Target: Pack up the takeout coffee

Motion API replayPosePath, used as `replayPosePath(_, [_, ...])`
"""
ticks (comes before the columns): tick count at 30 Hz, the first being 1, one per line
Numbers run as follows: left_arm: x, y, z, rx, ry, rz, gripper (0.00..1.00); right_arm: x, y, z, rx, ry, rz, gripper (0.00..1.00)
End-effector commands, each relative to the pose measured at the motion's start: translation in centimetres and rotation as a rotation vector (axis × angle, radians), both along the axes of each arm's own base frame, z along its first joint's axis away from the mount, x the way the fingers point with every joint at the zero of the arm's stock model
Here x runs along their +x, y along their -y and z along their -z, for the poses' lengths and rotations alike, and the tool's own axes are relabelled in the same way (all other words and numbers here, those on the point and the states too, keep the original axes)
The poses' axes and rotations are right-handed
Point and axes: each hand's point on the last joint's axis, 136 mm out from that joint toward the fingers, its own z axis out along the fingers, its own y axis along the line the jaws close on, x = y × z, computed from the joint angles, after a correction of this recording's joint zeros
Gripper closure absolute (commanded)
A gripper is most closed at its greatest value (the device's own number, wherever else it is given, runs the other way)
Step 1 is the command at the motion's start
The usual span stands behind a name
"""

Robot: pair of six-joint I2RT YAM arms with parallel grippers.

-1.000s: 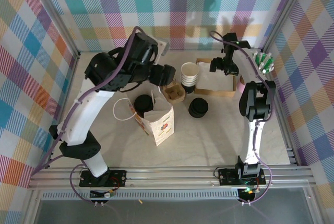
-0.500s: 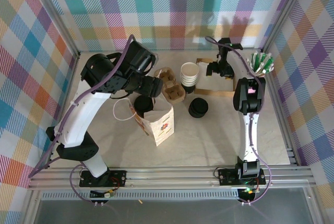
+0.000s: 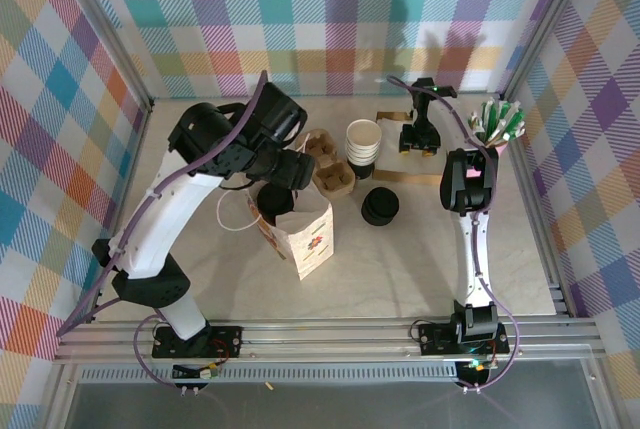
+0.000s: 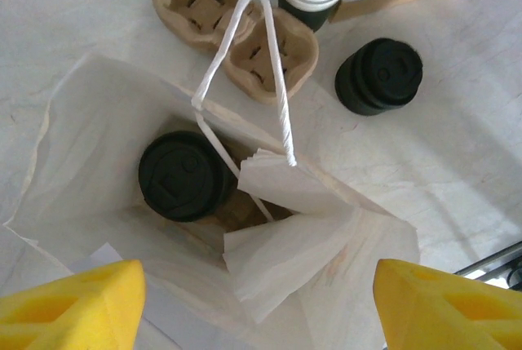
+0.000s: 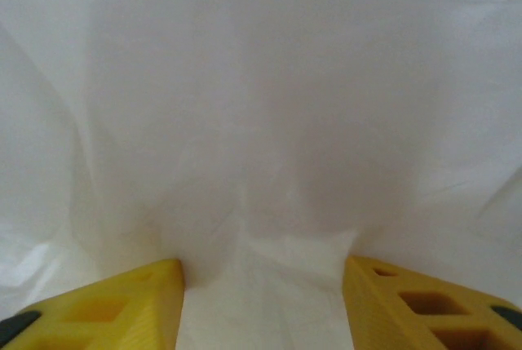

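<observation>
**A:** Takeout coffee (image 4: 181,175), where does it sit?

**B:** Upright in the bottom of the white paper bag (image 4: 90,121), against its left wall, black lid on. Folded napkins (image 4: 285,232) lie in the bag to its right.

**A:** And the left gripper (image 4: 261,309)?

**B:** It hangs over the bag's mouth with its jaws spread wide and nothing between them. From above it is just behind the bag.

**A:** What lies to the right of the bag?

**B:** A brown pulp cup carrier (image 3: 330,171) is just behind it. Next come a stack of white-rimmed cups (image 3: 362,144) and, nearer the arms, a low stack of black lids (image 3: 380,206).

**A:** And further right?

**B:** A shallow cardboard tray (image 3: 415,179) lined with a white sheet (image 5: 261,105). The right gripper (image 5: 265,285) points down onto that sheet, its yellow fingers (image 5: 114,305) partly apart. The sheet puckers between them, but so close up I can't tell whether any of it is pinched. It seems to hold nothing.

**A:** And beyond that?

**B:** A bunch of green-tipped items (image 3: 500,119) stands by the right wall.
</observation>
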Motion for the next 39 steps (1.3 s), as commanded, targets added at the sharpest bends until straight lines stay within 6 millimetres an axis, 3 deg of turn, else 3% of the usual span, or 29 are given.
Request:
replayPosePath(1, [-2.6, -3.3, 1.1, 0.094, -0.082, -0.023, 0.26, -0.3, -0.1, -2.1, -0.017, 0.015, -0.021, 0.53])
replayPosePath(11, [-2.9, -3.6, 1.7, 0.117, -0.109, -0.015, 0.26, -0.5, -0.3, -4.5, -0.002, 0.049, -0.030, 0.69])
replayPosePath(27, [-3.2, -3.3, 2.3, 0.107, -0.139, -0.012, 0.27, -0.8, -0.4, -6.2, 0.005, 0.065, -0.047, 0.74])
replayPosePath(39, [-3.0, -3.1, 2.5, 0.110, -0.144, -0.007, 0.27, -1.0, -0.3, -7.4, 0.001, 0.084, -0.047, 0.71])
